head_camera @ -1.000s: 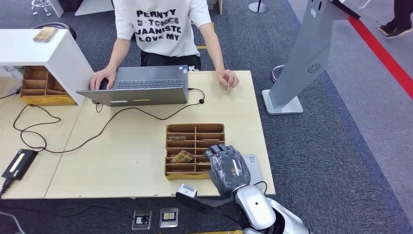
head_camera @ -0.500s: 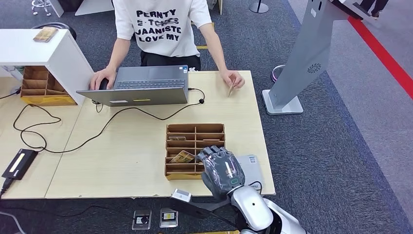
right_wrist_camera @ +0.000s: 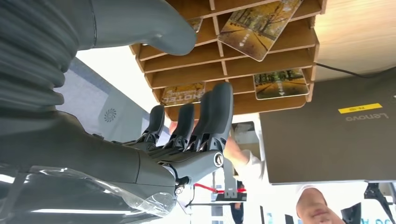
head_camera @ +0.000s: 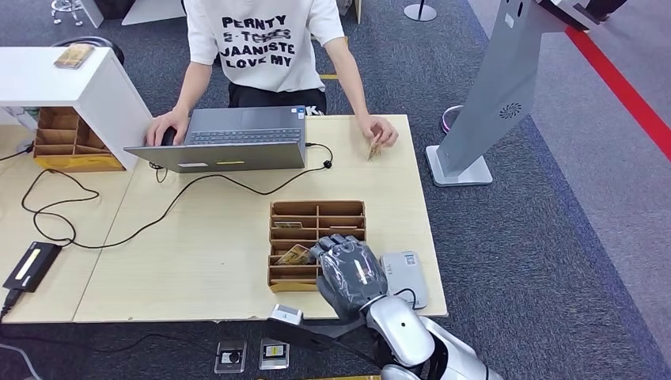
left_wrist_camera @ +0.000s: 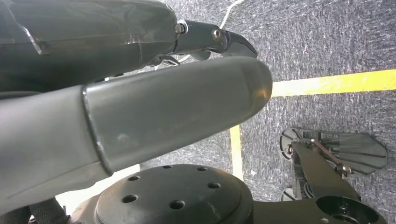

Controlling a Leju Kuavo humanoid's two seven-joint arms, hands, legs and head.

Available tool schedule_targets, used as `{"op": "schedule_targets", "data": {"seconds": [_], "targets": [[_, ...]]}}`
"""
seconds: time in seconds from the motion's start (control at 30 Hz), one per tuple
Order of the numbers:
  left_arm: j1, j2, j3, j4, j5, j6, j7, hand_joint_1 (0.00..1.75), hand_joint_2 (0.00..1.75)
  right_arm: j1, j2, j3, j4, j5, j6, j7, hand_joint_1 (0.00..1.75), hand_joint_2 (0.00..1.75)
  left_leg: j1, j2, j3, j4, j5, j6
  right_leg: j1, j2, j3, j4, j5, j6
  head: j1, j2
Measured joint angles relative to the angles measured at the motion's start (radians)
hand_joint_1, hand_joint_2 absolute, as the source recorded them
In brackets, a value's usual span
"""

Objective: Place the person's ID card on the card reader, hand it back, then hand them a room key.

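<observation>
Two readable marks: Lenovo laptop [right_wrist_camera: 327,135], HOTEL card [right_wrist_camera: 183,94]

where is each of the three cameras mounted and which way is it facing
Head view: high on the body, looking down at the table; right hand over the card organizer.
Left wrist view: behind the left hand, facing carpet.
Right wrist view: behind the right hand, facing the organizer.
Shared: organizer, laptop, person.

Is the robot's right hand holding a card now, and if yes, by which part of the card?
No. The right hand hovers over the wooden card box with its fingers apart and nothing between them; the cards lie in the compartments.
</observation>
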Motion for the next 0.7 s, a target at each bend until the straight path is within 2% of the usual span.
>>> {"op": "schedule_targets", "data": {"seconds": [0.23, 0.7], "targets": [[0.0, 0.0, 0.0, 0.0, 0.008, 0.005, 0.0, 0.0, 0.0, -0.016, 0.018, 0.014, 0.049, -0.012, -0.014, -0.005, 0.77, 1.75, 0.0, 0.0, 0.0, 0.0, 0.0, 0.0, 0.0, 0.0, 0.0, 0.0, 0.0, 0.0, 0.0, 0.0], [0.0, 0.001, -0.002, 0.0, 0.01, 0.006, 0.0, 0.0, 0.0, -0.029, 0.029, 0.021, 0.122, -0.033, -0.022, 0.012, 0.77, 1.75, 0.0, 0.0, 0.0, 0.0, 0.0, 0.0, 0.0, 0.0, 0.0, 0.0, 0.0, 0.0, 0.0, 0.0]]}}
